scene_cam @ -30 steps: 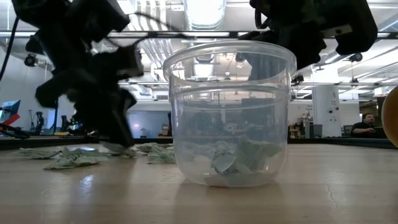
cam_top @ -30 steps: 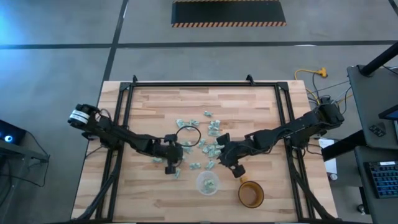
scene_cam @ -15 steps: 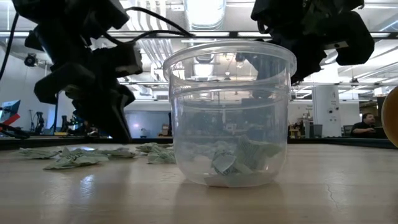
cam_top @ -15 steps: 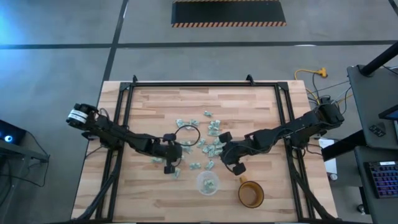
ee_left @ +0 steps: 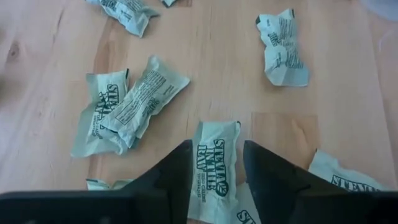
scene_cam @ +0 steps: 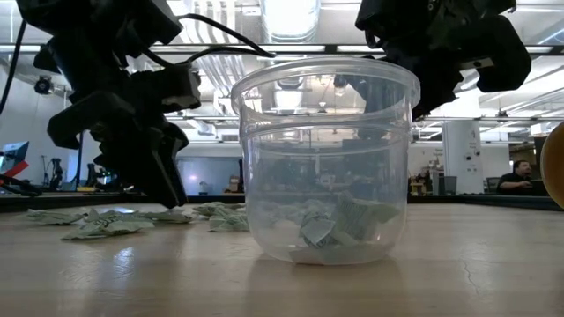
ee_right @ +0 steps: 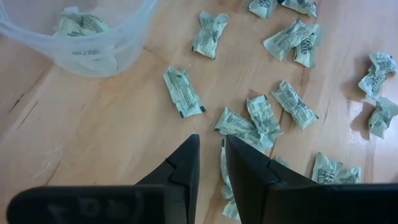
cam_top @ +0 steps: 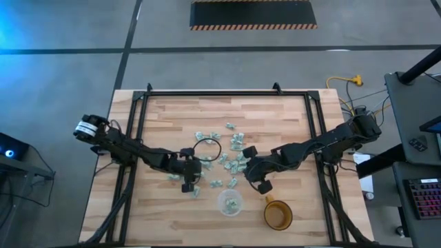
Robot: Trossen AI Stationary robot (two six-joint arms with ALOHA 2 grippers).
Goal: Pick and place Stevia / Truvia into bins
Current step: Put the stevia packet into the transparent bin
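The left hand [ee_left: 214, 168] hangs over the wooden counter [ee_left: 205, 74], fingers [ee_left: 177, 171] parted around 1 Stevia sachet [ee_left: 214, 158] lying flat between them, not gripped. The right hand [ee_right: 210, 163] is open only slightly, a sachet edge [ee_right: 225, 171] in its gap (a firm hold is unclear). The clear cup [cam_top: 229, 202] sits near both hands. Best to lower straight, then close squarely across the sachet's narrow width.

Bright overhead light, silhouetted arms, soft shadows

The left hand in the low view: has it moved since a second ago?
Yes. The left hand has shifted slightly sideways, against the unmoved cup.
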